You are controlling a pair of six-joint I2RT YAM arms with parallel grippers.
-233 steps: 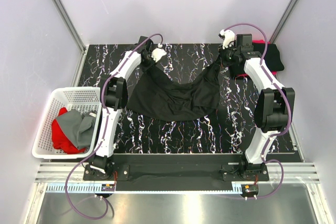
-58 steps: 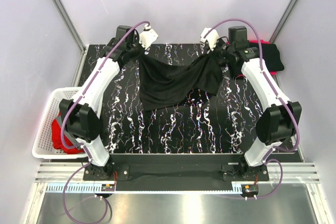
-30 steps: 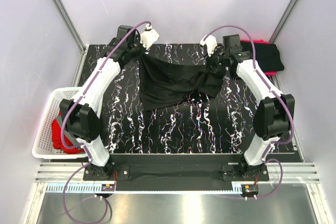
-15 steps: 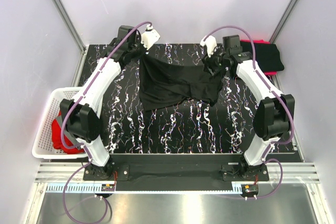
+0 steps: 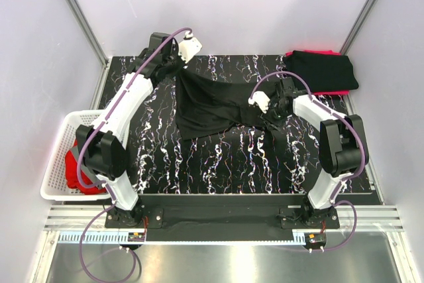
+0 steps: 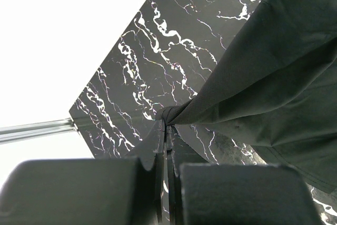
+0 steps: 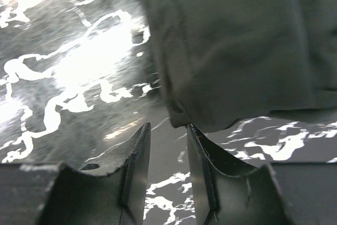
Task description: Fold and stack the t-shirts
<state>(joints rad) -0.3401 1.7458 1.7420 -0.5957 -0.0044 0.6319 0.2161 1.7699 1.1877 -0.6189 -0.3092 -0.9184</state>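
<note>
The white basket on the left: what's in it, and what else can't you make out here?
1. Basket contents, top view: the left arm covers most; only some red cloth shows.
2. Folded stack, top view: its black top layer hides how many lie beneath.
3. Right tool, right wrist view: blur hides whether it touches the black t-shirt.

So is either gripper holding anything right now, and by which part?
The left gripper pinches a bunched corner of the black t-shirt. The right gripper is open at the shirt's edge, gripping nothing.

Black t-shirt [image 5: 212, 103] on black white-veined table [image 5: 218, 164]
</note>
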